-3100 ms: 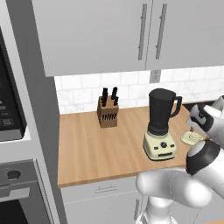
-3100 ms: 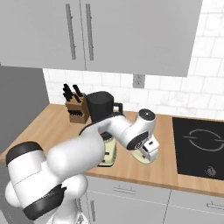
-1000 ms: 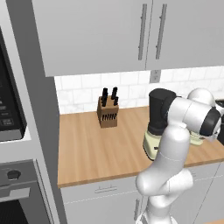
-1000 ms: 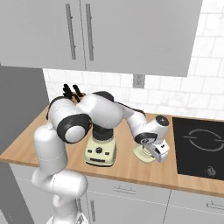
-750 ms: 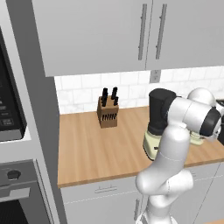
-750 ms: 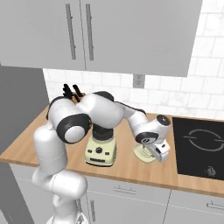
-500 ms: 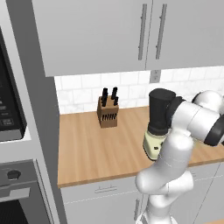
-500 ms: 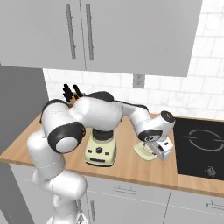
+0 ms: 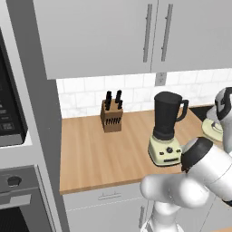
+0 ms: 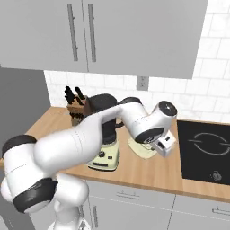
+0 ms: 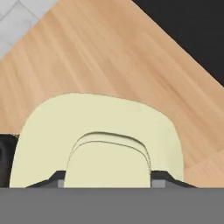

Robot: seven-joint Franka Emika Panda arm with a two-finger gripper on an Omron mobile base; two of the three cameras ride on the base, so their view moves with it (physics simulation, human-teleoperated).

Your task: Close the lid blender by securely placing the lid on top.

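Cream-coloured and round, the small lid with its raised centre knob is held tilted above the wooden countertop, to the right of the cream-based blender with the dark tapered jar and just beside the black cooktop. Compared with a second ago, the white arm has raised that lid off the counter, and the two-finger gripper has drawn its jaws in from a wider spread. In the hand view the dark fingertips now sit on either side of the knob, seemingly touching it; the jaws are closed on the knob and hold the lifted lid. The jar stands open-topped and upright. The task thus appears to be past the pick-up: the lid now needs carrying left over the jar's rim
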